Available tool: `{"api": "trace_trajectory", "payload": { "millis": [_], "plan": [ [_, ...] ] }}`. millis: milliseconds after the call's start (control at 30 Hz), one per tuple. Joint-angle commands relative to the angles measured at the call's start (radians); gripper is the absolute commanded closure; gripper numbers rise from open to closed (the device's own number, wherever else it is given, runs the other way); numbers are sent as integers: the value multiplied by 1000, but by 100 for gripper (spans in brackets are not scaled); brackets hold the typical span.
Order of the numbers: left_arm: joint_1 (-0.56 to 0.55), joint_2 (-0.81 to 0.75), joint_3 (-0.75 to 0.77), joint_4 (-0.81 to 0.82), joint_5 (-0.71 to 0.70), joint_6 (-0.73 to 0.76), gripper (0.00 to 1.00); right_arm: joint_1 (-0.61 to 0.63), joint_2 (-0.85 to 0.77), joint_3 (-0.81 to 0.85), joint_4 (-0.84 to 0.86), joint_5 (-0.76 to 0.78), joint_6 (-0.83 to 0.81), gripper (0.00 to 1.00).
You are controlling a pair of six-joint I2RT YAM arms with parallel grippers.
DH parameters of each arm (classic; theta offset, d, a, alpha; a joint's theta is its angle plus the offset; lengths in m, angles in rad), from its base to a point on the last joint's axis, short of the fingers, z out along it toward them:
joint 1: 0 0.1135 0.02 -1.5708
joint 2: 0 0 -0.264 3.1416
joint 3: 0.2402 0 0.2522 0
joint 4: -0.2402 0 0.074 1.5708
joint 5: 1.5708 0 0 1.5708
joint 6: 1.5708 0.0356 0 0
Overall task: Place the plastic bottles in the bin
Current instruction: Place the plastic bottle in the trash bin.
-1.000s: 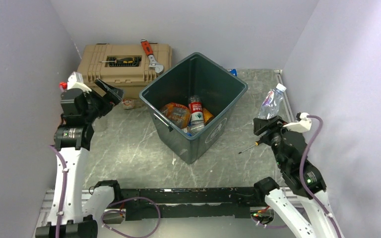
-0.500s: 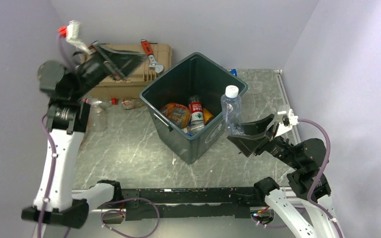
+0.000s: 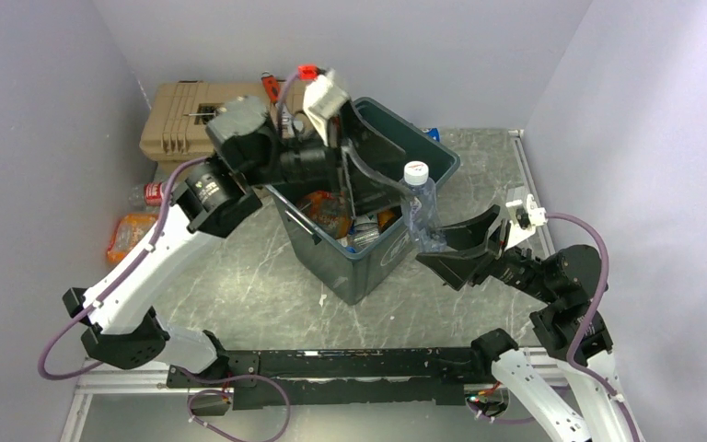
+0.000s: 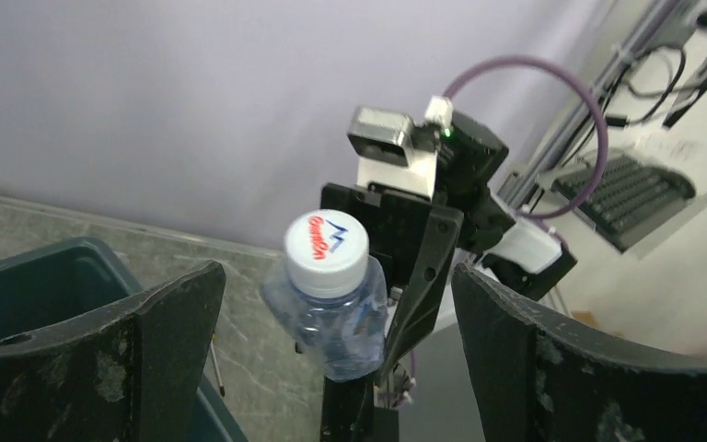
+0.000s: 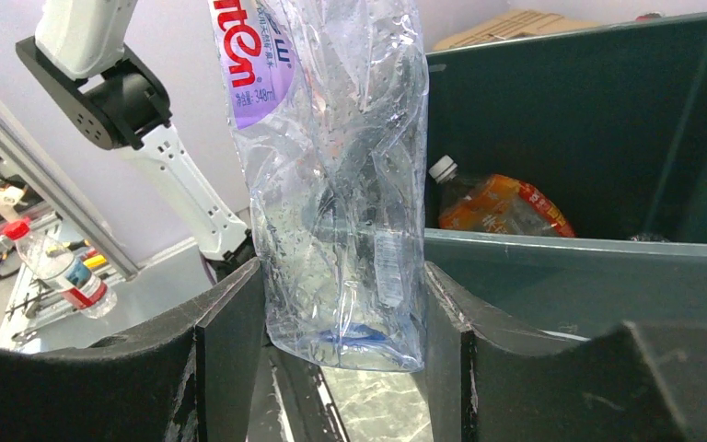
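Observation:
My right gripper is shut on the lower end of a crumpled clear plastic bottle with a white cap. It holds the bottle upright just outside the right rim of the dark green bin. Above the bin hangs my left gripper, open and holding nothing; in its view the held bottle shows beyond its fingers. Several bottles lie in the bin, one with an orange label. Two more bottles lie on the table at the left.
A tan toolbox stands at the back left, partly hidden by my left arm. The left arm reaches across the bin's left rim. Purple walls close in the table on the left, back and right.
My left arm has swung from the left side, past the toolbox, to above the bin, still open. The right gripper carried its bottle left to the bin's rim.

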Motion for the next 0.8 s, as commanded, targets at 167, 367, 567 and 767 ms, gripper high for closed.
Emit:
{"api": "trace_trajectory", "payload": {
  "millis": [167, 367, 567, 767],
  "plan": [
    [-161, 21, 22, -38, -236, 256, 7, 1, 6, 46, 43, -29, -17, 100],
    [-170, 9, -9, 43, -253, 229, 27, 1, 0, 42, 11, -10, -38, 100],
    [-178, 46, 33, 6, -247, 215, 36, 1, 1, 43, 0, -8, -48, 100],
    [-197, 82, 75, -44, -227, 225, 69, 1, -8, 44, -8, 0, -51, 100]
  ]
}}
